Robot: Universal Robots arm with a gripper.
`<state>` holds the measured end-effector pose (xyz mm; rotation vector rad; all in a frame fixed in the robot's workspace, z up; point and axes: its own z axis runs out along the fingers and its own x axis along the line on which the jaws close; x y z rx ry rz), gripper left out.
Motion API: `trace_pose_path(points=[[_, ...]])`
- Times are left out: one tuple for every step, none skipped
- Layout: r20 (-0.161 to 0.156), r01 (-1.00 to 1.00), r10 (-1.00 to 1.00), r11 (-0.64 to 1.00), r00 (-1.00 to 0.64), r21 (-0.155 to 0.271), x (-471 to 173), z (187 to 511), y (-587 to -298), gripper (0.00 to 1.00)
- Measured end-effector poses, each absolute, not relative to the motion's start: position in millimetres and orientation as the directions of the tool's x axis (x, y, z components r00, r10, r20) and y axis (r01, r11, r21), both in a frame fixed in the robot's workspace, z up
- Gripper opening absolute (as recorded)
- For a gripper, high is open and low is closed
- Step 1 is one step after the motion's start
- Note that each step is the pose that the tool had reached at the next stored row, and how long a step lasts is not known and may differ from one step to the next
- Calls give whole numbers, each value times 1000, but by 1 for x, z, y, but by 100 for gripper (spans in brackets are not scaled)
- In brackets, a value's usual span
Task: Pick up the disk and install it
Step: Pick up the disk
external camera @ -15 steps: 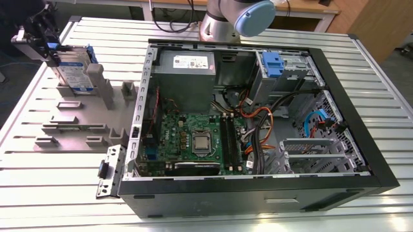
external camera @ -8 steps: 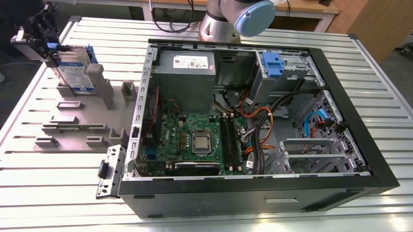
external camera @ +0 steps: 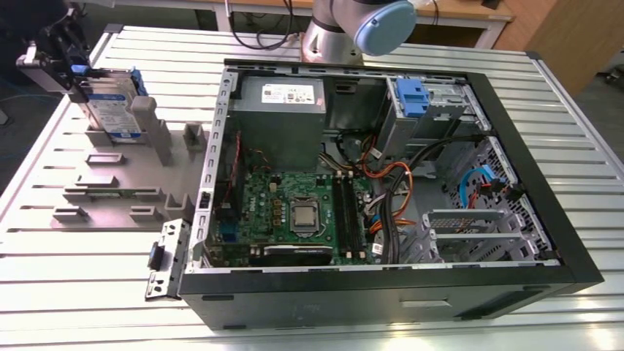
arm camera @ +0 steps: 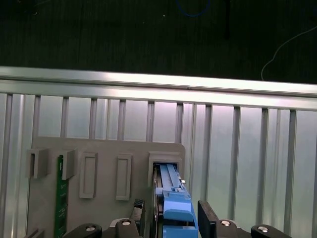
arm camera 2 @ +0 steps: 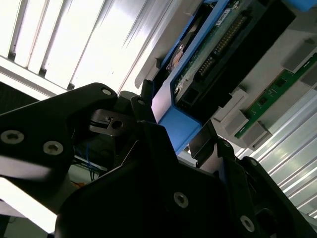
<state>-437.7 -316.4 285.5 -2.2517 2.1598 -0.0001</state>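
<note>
In the grey holder (arm camera: 106,148), the disk (arm camera: 171,196) (upright, jaws parted astride it)

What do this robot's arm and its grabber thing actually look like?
The arm is a smooth silver-grey tube with a round light-blue cap at a joint. The gripper is black, built of angular plates dotted with silver screw heads.

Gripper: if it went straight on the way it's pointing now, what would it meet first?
Most likely the disk, which stands on edge in the grey fixture plate, directly ahead of the gripper. Contact looks close, though depth is unclear.
</note>
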Motion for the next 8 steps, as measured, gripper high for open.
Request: trace_pose_path(points=[[-15,-999,-999,-42,42,-15,-438,286,-316,54],[-15,-999,-999,-41,42,-15,-438,286,-316,54],[-15,-999,-999,-42,42,-15,-438,286,-316,54],[-15,-999,-999,-42,42,-15,-438,286,-316,54],[-15,-999,-999,-42,42,-15,-438,286,-316,54],[-15,-999,-999,-42,42,-15,-438,286,-316,54],[-15,-999,-999,-41,42,-15,-438,286,-316,54],[-15,-999,-999,-41,42,-15,-438,286,-316,54]])
